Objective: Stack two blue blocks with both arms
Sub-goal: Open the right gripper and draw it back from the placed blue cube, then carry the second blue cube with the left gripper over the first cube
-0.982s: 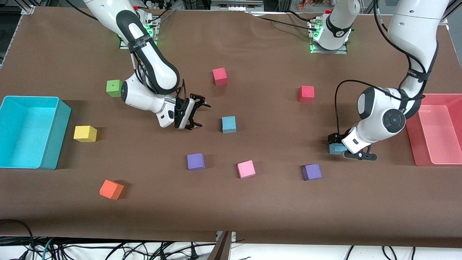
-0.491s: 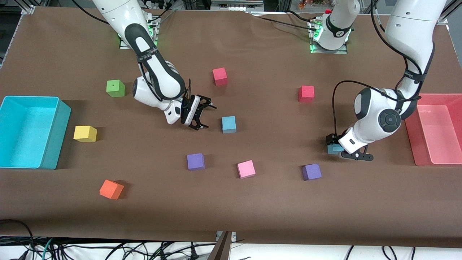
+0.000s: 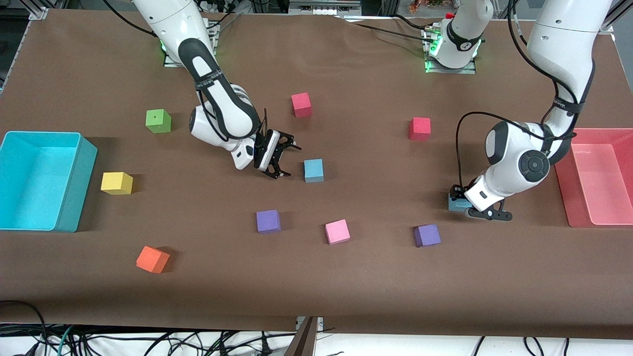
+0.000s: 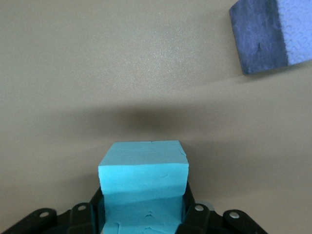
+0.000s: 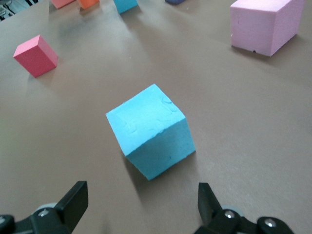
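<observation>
One blue block (image 3: 313, 170) rests on the brown table near the middle. My right gripper (image 3: 288, 159) hovers low beside it, toward the right arm's end, fingers open. In the right wrist view this block (image 5: 151, 136) lies just ahead of the open gripper (image 5: 141, 207), outside the gap. A second blue block (image 3: 453, 203) sits low at the table near the pink bin, with my left gripper (image 3: 460, 200) shut on it. In the left wrist view that block (image 4: 144, 175) fills the space between both fingers (image 4: 192, 207).
A cyan bin (image 3: 85, 183) stands at the right arm's end and a pink bin (image 3: 565, 195) at the left arm's end. Scattered cubes: green (image 3: 158, 120), yellow (image 3: 116, 183), orange (image 3: 152, 259), two purple (image 3: 268, 221) (image 3: 427, 235), pink (image 3: 337, 231), two red (image 3: 301, 105) (image 3: 419, 128).
My left gripper has closed on its blue block. The right gripper has moved toward the middle blue block and stays open.
</observation>
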Motion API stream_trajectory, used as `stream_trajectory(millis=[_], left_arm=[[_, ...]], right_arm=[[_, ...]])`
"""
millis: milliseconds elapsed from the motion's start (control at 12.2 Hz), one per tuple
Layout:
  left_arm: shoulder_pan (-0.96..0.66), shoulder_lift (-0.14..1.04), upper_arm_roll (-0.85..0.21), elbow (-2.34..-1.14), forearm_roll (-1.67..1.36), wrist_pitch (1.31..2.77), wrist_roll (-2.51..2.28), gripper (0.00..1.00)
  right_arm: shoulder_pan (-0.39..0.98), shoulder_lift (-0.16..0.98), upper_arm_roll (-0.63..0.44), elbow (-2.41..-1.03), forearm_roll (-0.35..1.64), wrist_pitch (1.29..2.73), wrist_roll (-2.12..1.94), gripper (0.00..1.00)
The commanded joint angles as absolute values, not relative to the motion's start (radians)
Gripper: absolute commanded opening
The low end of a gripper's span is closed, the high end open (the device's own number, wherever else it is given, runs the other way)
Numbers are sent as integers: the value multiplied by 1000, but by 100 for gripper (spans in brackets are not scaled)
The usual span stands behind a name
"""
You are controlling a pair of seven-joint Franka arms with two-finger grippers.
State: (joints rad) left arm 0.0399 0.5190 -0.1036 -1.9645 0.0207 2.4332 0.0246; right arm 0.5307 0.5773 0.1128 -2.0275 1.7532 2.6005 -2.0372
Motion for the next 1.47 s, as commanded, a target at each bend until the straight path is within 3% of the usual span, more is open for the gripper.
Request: stream_trajectory(millis=[0, 164, 409, 573, 982, 1391], left_arm=[[31, 500, -94, -1971, 46, 2427, 23, 15], [31, 427, -97, -1964, 37, 2348, 18, 0], [-41, 316, -139, -1875, 12, 2050, -65, 0], [-133, 302, -164, -1817, 6, 1950, -216, 0], [-351, 360, -166, -1743, -199, 2000, -524, 0], [-535, 561, -129, -1544, -202, 2097, -824, 0]], right_arm=[[548, 595, 114, -2003, 1816, 2615, -2094, 100], [548, 594, 114, -2003, 1815, 2615, -2094, 100], [548, 595, 112, -2002, 1813, 2615, -2094, 100], [548, 597, 112, -2003, 1813, 2614, -2094, 100], [548, 597, 114, -2002, 1813, 2614, -2094, 100], [548, 597, 114, -2002, 1813, 2614, -2094, 100]])
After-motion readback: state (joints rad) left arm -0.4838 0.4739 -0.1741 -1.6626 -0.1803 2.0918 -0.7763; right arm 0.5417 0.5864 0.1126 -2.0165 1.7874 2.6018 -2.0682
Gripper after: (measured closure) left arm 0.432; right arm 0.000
